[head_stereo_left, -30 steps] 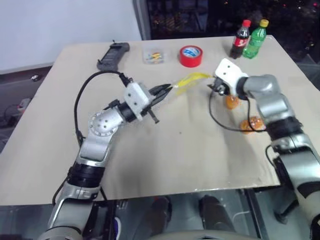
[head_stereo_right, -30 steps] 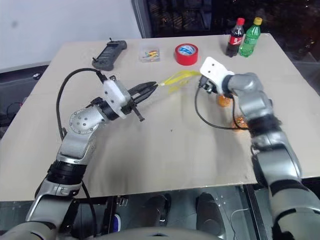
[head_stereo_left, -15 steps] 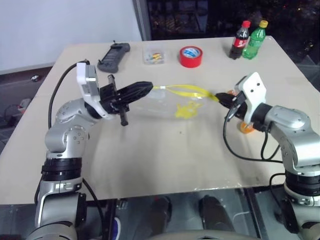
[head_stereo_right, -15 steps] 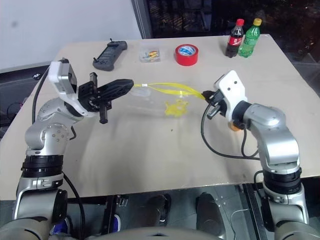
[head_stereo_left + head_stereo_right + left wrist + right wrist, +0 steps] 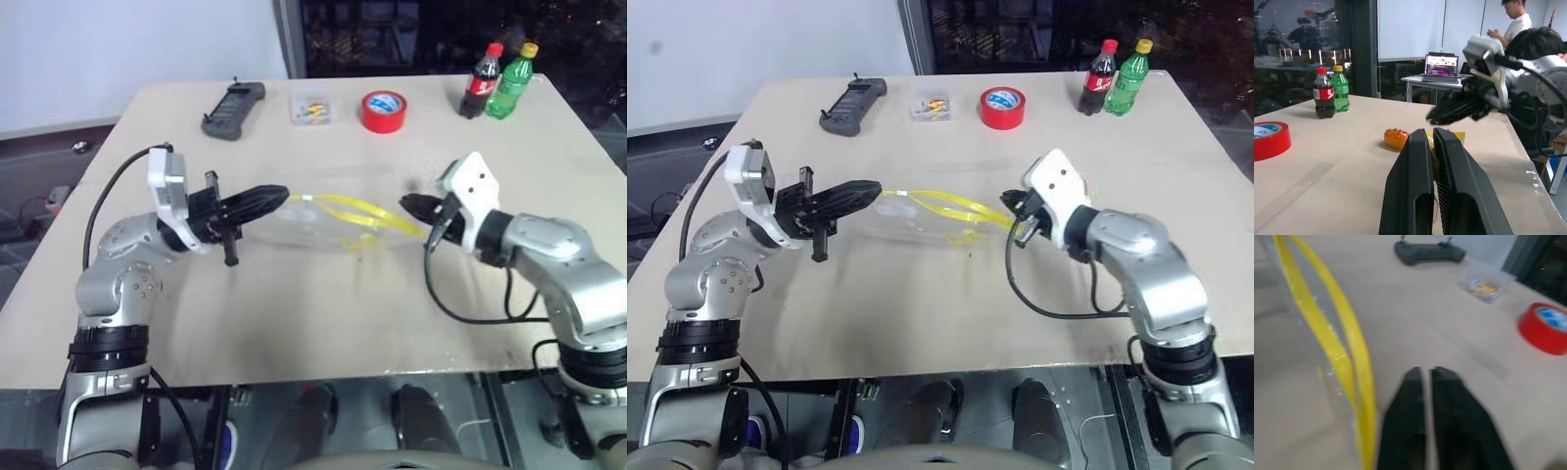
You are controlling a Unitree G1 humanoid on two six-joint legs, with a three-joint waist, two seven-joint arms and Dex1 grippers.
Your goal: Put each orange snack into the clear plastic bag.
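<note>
Beige surface [image 5: 323, 323] bare across the frame's lower half; clutter lines the top edge. Clear plastic bag with yellow seal strip [image 5: 328, 223] hangs mid-frame, left claw [image 5: 282, 196] pinching one end. Right claw [image 5: 407, 204] pressed nearly together beside the other. Orange oval snack [image 5: 1396, 138] lies on the surface beyond.

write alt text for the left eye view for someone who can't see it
Two robot arms face each other with a clear plastic bag between them above a tan table; the left gripper is shut on its yellow-sealed edge. A red tape roll, two bottles and a black controller sit behind.
</note>
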